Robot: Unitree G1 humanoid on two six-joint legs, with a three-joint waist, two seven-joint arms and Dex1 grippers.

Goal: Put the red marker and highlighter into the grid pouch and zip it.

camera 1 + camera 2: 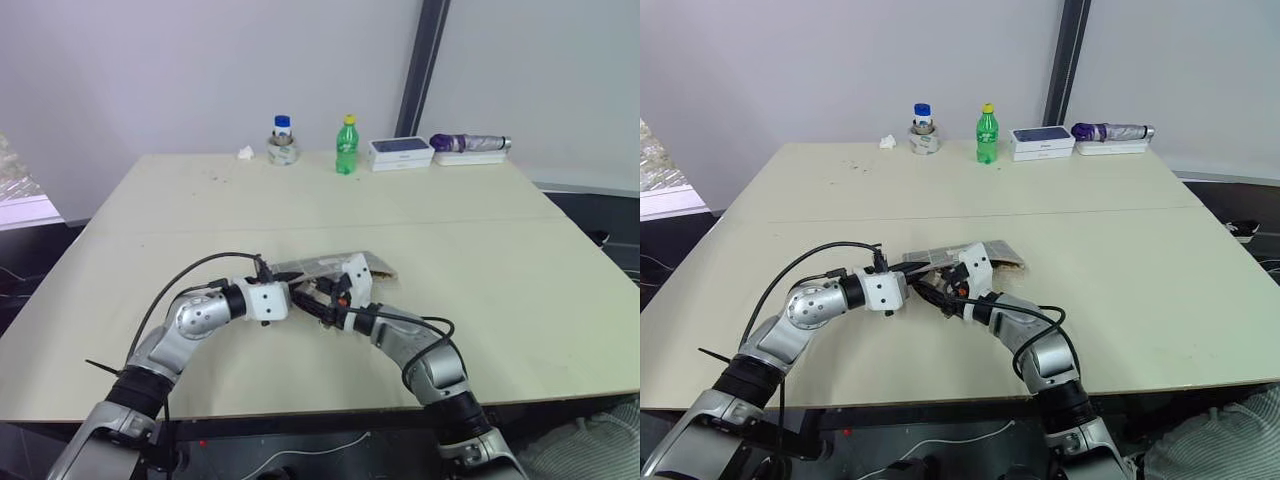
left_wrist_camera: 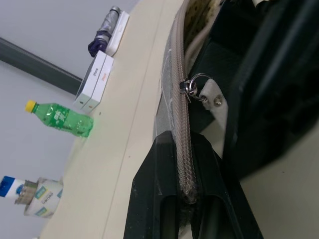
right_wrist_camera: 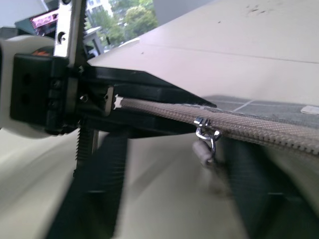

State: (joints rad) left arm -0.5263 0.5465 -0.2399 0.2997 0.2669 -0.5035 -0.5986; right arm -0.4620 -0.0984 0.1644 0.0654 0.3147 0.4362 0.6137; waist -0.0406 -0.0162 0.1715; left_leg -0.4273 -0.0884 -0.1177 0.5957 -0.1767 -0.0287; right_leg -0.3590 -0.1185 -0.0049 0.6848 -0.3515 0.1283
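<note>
The grid pouch [image 1: 335,265] lies at the middle of the table [image 1: 520,300], grey with thin white lines. My left gripper [image 1: 303,297] is shut on the end of the pouch's zipper tape [image 2: 182,149]. The metal zipper pull [image 3: 204,132] with its small white tab [image 3: 203,152] sits a short way along the zipper. My right gripper [image 1: 322,300] faces the left one, open, its blurred black fingers [image 3: 99,189] on either side of the pull tab without touching it. The red marker and the highlighter are hidden.
Along the far edge of the table stand a jar with a blue lid [image 1: 283,140], a green bottle [image 1: 346,146], a white box [image 1: 400,152] and a purple folded umbrella [image 1: 468,145]. A crumpled white scrap [image 1: 245,153] lies beside the jar.
</note>
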